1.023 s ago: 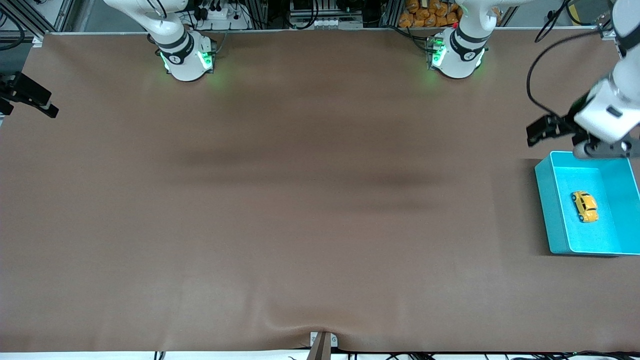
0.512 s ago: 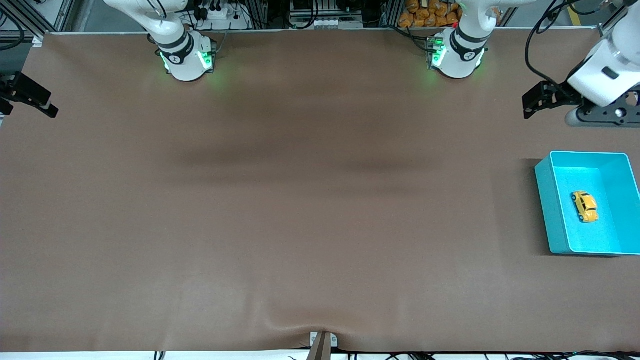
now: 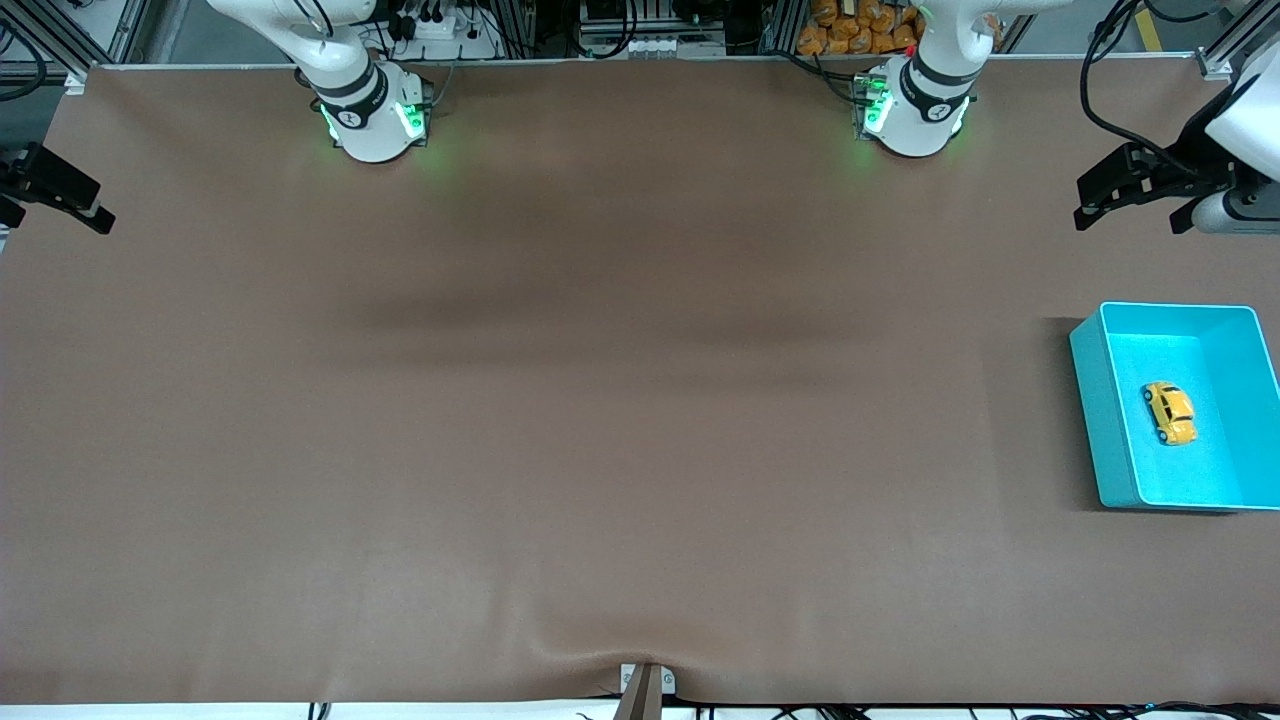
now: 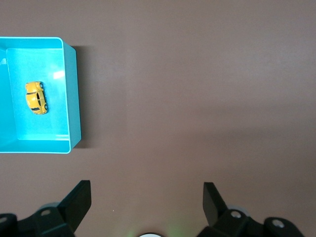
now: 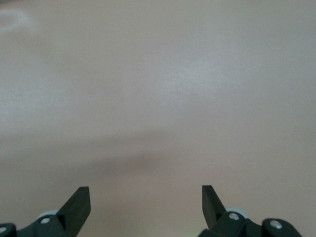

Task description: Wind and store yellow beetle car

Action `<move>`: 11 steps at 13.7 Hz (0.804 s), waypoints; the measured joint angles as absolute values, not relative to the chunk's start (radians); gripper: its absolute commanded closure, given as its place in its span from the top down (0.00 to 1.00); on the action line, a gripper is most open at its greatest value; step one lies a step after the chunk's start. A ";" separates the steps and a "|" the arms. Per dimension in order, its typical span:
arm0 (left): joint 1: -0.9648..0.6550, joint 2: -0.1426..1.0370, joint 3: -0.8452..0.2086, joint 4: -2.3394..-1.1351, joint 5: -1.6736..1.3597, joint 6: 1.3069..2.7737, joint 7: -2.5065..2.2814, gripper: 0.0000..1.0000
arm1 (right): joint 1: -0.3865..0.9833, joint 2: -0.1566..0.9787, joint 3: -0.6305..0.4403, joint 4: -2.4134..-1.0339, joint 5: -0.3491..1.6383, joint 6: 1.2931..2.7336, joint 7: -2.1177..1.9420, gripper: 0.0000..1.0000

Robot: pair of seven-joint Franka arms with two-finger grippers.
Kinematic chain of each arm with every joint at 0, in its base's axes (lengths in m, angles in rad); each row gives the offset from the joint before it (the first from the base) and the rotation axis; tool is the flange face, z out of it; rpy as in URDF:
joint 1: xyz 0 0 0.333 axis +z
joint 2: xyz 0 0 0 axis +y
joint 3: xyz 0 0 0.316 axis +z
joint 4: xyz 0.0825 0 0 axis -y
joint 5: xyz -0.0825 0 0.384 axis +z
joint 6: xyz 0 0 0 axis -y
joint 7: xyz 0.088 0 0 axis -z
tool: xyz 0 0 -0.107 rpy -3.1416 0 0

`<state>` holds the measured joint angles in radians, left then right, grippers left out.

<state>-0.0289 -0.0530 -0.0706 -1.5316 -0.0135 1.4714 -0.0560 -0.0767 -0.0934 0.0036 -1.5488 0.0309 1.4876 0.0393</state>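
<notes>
Front view: tiny yellow beetle car (image 3: 1169, 412)

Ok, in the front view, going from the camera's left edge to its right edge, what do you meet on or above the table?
Right tool at the edge → right arm's base → left arm's base → teal bin → yellow beetle car inside the bin. The left tool, up at the left arm's end, overlaps the bin's span, so it is left out.

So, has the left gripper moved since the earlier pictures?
Yes. The left gripper, jaws open, was at the teal bin's rim nearest the robot bases; it has drawn away from the bin, toward the bases. The yellow beetle car lies unmoved inside.
</notes>
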 measured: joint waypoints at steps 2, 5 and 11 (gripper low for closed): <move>-0.029 -0.051 -0.071 -1.529 -0.014 1.466 -0.056 1.00 | -0.079 -0.093 0.003 -1.549 0.021 1.484 0.039 1.00; -0.028 -0.050 -0.069 -1.526 -0.014 1.458 -0.056 1.00 | -0.079 -0.093 0.005 -1.549 0.002 1.479 0.039 1.00; -0.028 -0.050 -0.073 -1.524 -0.012 1.455 -0.056 1.00 | -0.079 -0.086 0.007 -1.549 -0.001 1.456 0.040 1.00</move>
<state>-0.0282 -0.0501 -0.0731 -1.5243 -0.0120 1.4548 -0.0560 -0.0786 -0.0857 0.0066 -1.5490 -0.0007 1.4559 0.0400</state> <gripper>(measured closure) 0.000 0.000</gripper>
